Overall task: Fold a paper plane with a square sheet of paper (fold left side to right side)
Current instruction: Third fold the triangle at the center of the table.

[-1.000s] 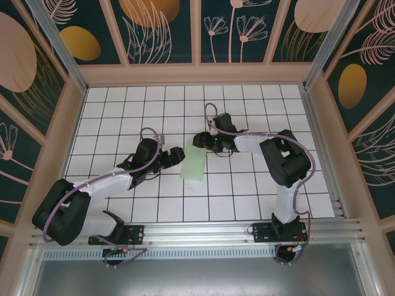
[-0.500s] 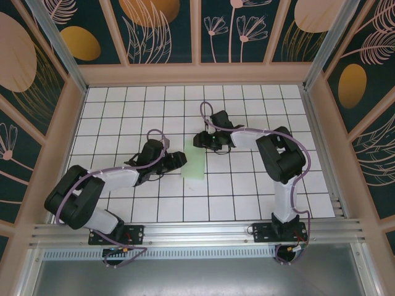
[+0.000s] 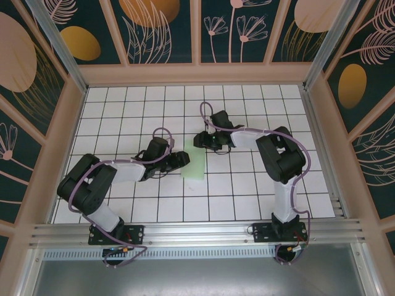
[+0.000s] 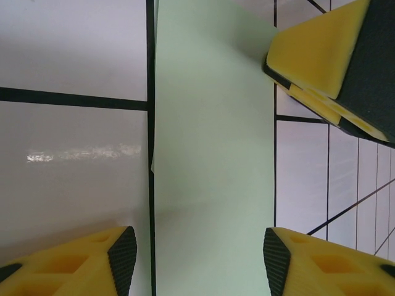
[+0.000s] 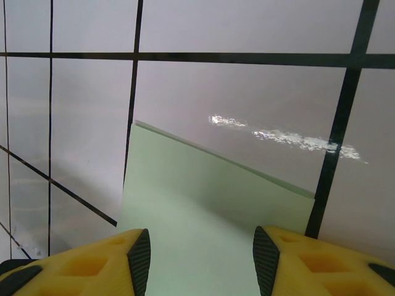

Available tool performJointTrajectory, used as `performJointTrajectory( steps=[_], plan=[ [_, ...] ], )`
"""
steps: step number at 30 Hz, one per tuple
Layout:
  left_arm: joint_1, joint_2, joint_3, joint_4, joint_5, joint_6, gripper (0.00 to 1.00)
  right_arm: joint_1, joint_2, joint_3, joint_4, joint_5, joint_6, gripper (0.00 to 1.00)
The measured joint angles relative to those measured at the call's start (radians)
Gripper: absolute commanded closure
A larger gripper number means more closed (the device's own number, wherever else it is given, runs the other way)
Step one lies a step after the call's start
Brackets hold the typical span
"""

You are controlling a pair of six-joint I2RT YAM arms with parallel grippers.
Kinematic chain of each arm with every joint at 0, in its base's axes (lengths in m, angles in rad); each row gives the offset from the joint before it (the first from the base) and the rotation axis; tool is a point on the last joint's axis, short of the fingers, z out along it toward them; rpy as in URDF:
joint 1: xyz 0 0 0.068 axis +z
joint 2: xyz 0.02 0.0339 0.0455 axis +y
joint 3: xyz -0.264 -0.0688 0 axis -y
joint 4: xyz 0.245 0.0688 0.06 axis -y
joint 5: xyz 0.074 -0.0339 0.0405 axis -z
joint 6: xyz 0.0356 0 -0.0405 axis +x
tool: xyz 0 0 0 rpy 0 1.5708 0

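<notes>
Centrally, the folded paper [image 4: 213,154] lies flat on the counter [image 3: 247,185], straddled by the left tool [image 4: 200,253] and right tool [image 5: 200,253], both part-open.

The white grid-tiled table [image 3: 123,111] carries a folded pale green sheet of paper [image 3: 196,166].

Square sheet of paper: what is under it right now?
The square sheet of paper lies flat on the white gridded table. Black grid lines pass under it and reappear beyond. Anything beneath its middle is covered, so I cannot tell.
</notes>
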Motion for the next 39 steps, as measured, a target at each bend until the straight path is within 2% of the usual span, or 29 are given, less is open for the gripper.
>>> performJointTrajectory(
  steps=[21,23,29,33,39],
  plan=[
    [0.002,0.046,0.045,0.026,0.047,0.0,0.55,0.0,0.0,0.0,0.0,0.0,0.0,0.49],
    [0.002,0.046,0.047,0.025,0.044,0.001,0.58,0.0,0.0,0.0,0.0,0.0,0.0,0.49],
    [0.002,0.046,0.049,0.012,0.045,0.008,0.77,0.0,0.0,0.0,0.001,-0.001,-0.001,0.47],
    [0.002,0.046,0.049,0.01,0.044,0.007,0.9,0.0,-0.002,-0.001,0.004,-0.006,-0.015,0.42],
    [0.002,0.041,0.041,0.013,0.044,-0.02,0.97,-0.002,-0.095,-0.081,0.013,0.021,-0.058,0.33]
  ],
)
